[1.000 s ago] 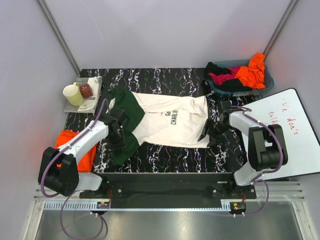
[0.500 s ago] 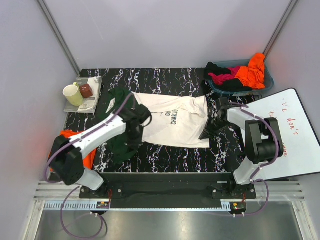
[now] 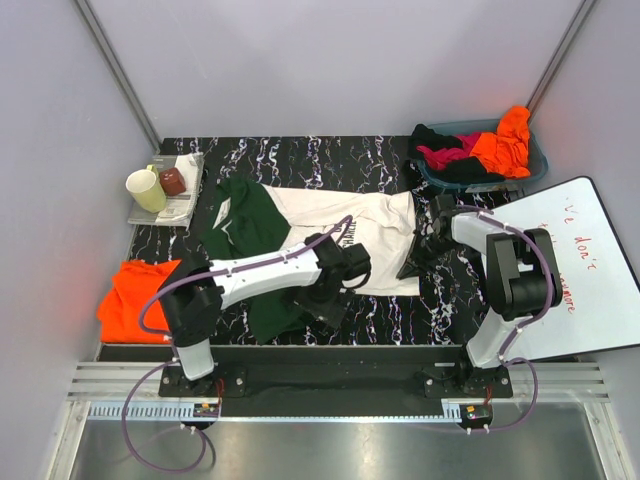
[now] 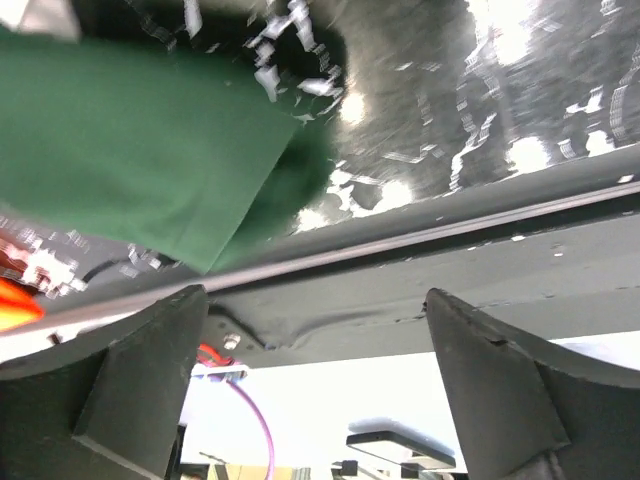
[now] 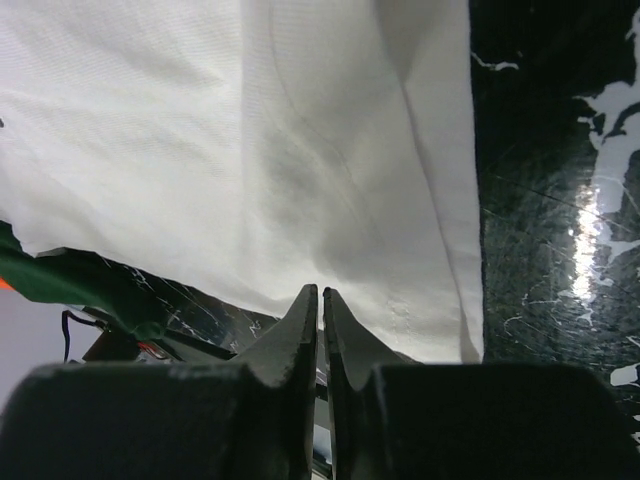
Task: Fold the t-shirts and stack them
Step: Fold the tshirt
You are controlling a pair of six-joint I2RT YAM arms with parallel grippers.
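Swinging from frame left to centre within a sec, L gripper [image 4: 315, 300] hangs released and empty just in front of cream t-shirt [image 3: 385, 250] lying mid-frame, green sleeve [image 3: 250, 215] loose at left, R gripper [image 5: 321, 292] clenched at right hem, so fold prob. barely begun.

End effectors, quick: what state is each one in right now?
Left end effector: open, holding nothing.
Right end effector: closed, pinching the cream t-shirt at its edge.
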